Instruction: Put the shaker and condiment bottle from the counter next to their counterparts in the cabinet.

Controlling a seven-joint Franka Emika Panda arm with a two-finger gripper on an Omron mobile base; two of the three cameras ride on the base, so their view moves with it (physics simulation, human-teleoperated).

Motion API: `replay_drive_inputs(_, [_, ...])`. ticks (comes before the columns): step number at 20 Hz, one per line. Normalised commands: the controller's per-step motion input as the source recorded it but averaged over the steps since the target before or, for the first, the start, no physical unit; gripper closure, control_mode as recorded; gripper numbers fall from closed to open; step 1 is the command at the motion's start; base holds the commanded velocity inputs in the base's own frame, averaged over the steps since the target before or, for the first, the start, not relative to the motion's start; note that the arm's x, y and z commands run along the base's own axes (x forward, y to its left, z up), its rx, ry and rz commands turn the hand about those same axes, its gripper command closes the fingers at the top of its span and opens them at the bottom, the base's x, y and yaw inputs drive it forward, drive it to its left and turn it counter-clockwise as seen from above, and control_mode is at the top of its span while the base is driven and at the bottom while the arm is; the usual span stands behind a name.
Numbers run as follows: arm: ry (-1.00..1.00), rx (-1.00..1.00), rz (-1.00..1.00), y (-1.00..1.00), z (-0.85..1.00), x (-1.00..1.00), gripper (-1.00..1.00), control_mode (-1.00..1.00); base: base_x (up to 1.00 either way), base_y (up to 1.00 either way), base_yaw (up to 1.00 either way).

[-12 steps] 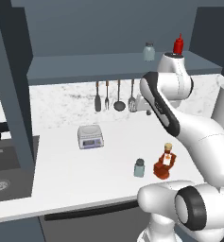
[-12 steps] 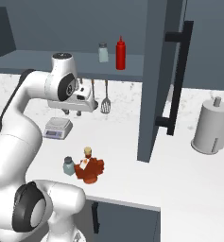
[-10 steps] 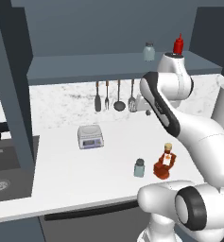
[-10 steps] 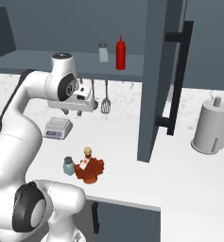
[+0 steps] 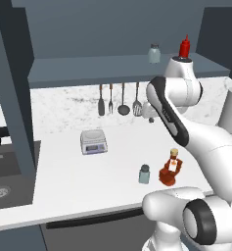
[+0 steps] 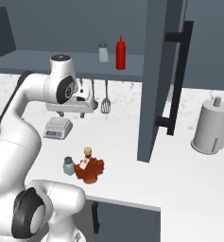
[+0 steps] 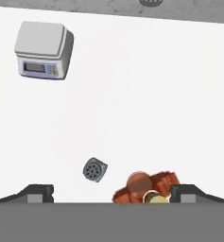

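Hovering high over the counter, gripper spread wide, nothing between the fingers. Nothing picked yet, so I judge the step in hand is the first approach and grasp.

Nearest the base: shaker and condiment bottle stand just beside each other near the front edge, both upright. In the hand view the shaker's cap sits left of centre and the maple-leaf bottle low right, partly hidden by the gripper. Neither is centred between the fingertips.

Advice for a clean grasp:
- Pick one target first. The shaker looks the easier one: round, small, free on its left side.
- Shift the hand until the cap is midway between the fingers, then descend straight.
- Line the fingers up so neither lands in the narrow space between shaker and bottle, or the bottle may tip.
- For the bottle, the leaf body is wide and irregular; the neck under the cork looks like the better hold.

Further back: the scale sits mid-counter, well apart from both, no obstacle. Utensils hang on the backsplash behind.

Farthest and above: the cabinet shelf carries the second shaker and the red squeeze bottle near each other. Free shelf shows to their left. The open cabinet door stands to the right; lift clear of it.
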Motion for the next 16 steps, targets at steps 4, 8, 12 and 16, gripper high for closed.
replay_drive_inputs(4, [-0.15, -0.06, 0.00, 0.08, 0.00, -0.52, -1.00, -1.00, 0.00, 0.00, 0.00])
replay_drive_inputs(8, [-0.11, -0.09, -0.28, 0.17, -0.22, -0.45, -1.00, -1.00, 0.00, 0.00, 0.00])
replay_drive_inputs(12, [-0.01, -0.03, -0.47, 0.01, -0.58, -0.21, -1.00, -1.00, 0.00, 0.00, 0.00])
replay_drive_inputs(16, [0.01, 0.00, -0.33, -0.09, -0.61, -0.18, -1.00, -1.00, 0.00, 0.00, 0.00])
